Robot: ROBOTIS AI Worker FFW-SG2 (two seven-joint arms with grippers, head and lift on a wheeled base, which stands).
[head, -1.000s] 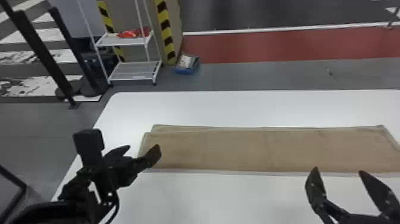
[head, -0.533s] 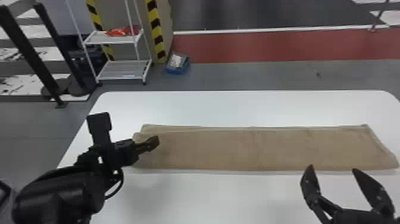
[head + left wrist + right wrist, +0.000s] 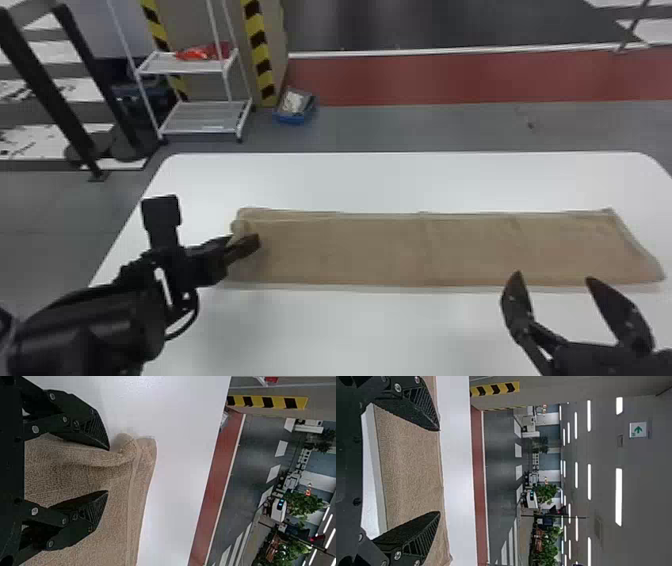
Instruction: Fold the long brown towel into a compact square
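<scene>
A white table point(image 3: 400, 180) with rounded far corners carries the long brown towel point(image 3: 375, 250), which lies lengthwise from left to right (a slightly crooked strip, its left end rumpled into a small ridge) with bare white tabletop beyond and in front.

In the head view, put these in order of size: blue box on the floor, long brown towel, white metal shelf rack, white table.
1. White table
2. Long brown towel
3. White metal shelf rack
4. Blue box
</scene>
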